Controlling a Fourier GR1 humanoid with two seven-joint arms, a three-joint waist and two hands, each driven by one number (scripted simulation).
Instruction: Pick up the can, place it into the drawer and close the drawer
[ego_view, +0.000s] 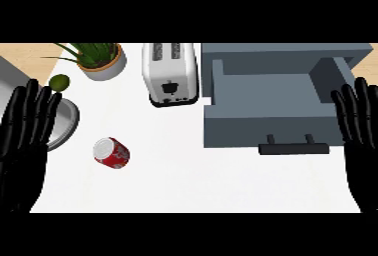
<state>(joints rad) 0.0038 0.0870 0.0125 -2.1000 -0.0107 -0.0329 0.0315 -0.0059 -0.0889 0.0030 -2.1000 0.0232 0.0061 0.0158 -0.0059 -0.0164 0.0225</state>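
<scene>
A red and white can (113, 153) stands upright on the white counter, left of centre. The grey drawer (221, 130) stands pulled open at the right, its inside bare, with a dark handle (294, 148) on its front. My left hand (26, 130) rests open at the left edge, fingers up, a short way left of the can. Along the right edge my right hand (359, 125) rests open too, fingers up, just beside the drawer's right wall. Neither hand touches the can.
A white toaster (172, 72) stands at the back centre, left of the drawer. A potted plant (100, 57) sits at the back left, with a green fruit (60, 82) near it. A grey round rim (66, 122) shows behind my left hand.
</scene>
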